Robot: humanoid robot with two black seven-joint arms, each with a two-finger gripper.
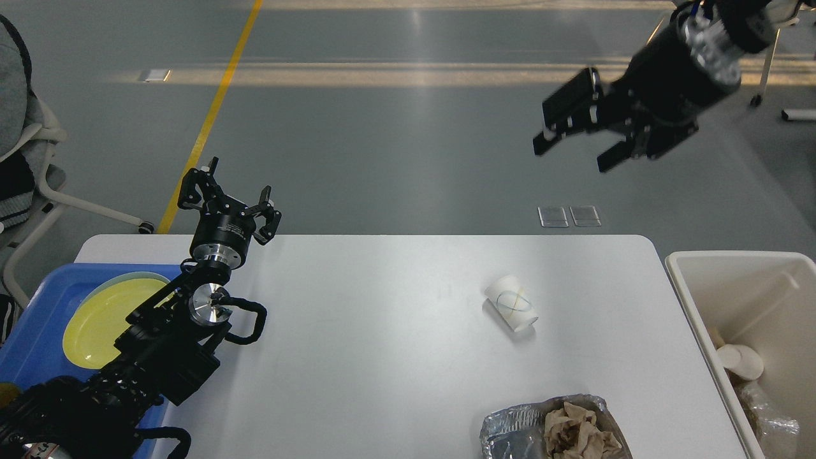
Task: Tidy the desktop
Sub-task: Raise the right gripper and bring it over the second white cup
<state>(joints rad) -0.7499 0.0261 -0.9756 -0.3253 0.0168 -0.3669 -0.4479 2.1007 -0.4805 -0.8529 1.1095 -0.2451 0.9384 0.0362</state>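
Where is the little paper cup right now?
In the head view the paper cup lies tipped on its side on the right half of the desktop, beyond the foil tray and left of the cream bin.

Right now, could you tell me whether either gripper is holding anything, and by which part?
Nothing is held. The left gripper and right gripper are both open and empty, above the desktop.

I stand in a lab-like hall: bare grey concrete floor (395,146) with a painted yellow line (210,115) at upper left, metal floor sockets (568,216) mid-frame.
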